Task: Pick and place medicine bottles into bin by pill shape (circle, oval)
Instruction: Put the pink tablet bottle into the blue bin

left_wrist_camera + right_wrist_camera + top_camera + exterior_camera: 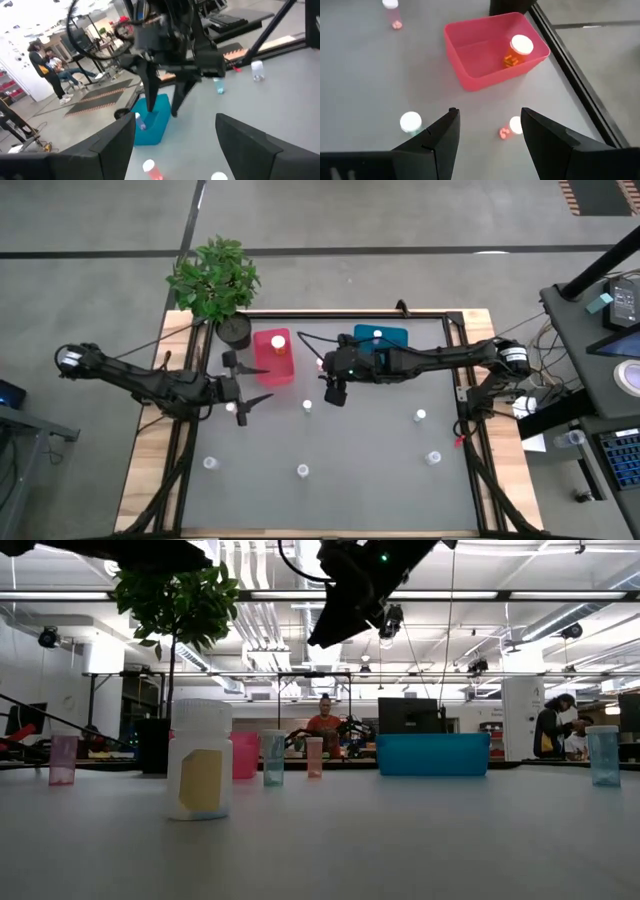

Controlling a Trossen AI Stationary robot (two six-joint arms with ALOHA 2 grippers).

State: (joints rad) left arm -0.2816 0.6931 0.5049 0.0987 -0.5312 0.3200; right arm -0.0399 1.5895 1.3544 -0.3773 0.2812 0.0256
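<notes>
My left gripper [254, 386] hangs open and empty above the table, just left of the pink-red bin [272, 358]; its fingers frame the left wrist view [175, 155]. My right gripper [335, 392] is open and empty, raised above the table's middle [345, 610], between the two bins. In the right wrist view [487, 145] a white-capped bottle [411, 121] and a pinkish bottle [512, 128] stand on the table below it. The pink-red bin [490, 50] holds one bottle [518, 49]. The teal-blue bin [381, 340] holds one bottle [377, 337].
Several more bottles stand upright on the grey table: one near the middle [307, 406], two at the right [420, 416] [433, 458], two toward the near edge [302, 471] [210, 463]. A potted plant [215, 280] stands at the far left corner. People show in the room behind.
</notes>
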